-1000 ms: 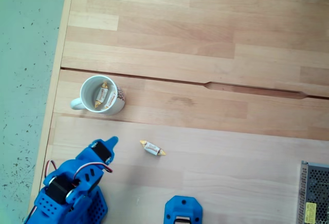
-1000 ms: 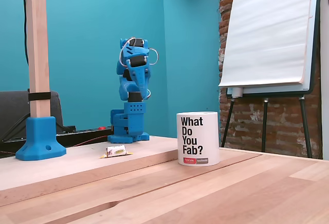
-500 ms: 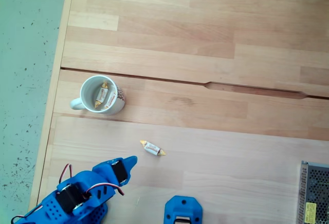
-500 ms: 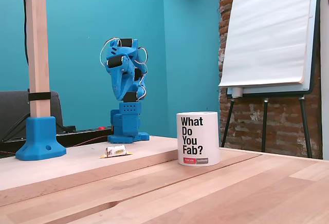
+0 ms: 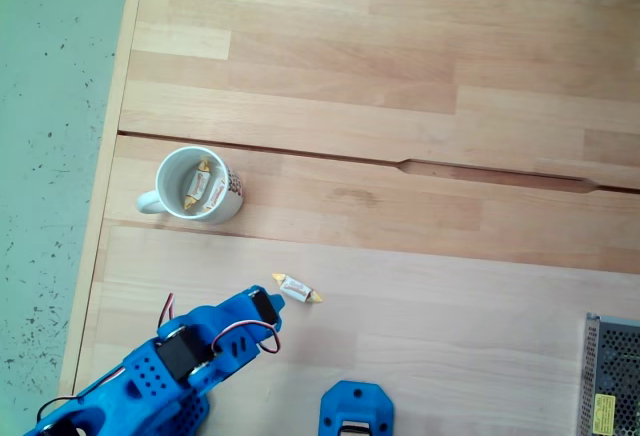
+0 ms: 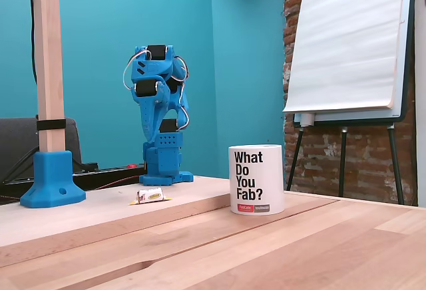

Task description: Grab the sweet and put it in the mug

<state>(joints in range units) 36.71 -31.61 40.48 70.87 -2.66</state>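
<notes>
In a fixed view from above, the sweet (image 5: 297, 289), white with yellow-gold twisted ends, lies on the wooden table. My blue gripper (image 5: 272, 308) hovers just left of and below it, tip pointing at it. I cannot make out how its jaws stand. The white mug (image 5: 198, 184) stands up and to the left, handle pointing left, with two similar sweets inside. In a fixed view from the side, the mug (image 6: 256, 179) bears black lettering, the sweet (image 6: 150, 195) lies left of it, and my arm (image 6: 157, 97) stands folded behind.
A blue post base (image 5: 356, 408) sits at the bottom edge, and it carries a wooden post (image 6: 48, 64). A metal grille box (image 5: 611, 376) lies at the bottom right. The table's left edge (image 5: 112, 116) runs close to the mug. A groove (image 5: 480, 170) crosses the tabletop.
The arm has swung right and up in the view from above, bringing the gripper from below the mug to just beside the loose sweet. Mug and sweets have not moved.
</notes>
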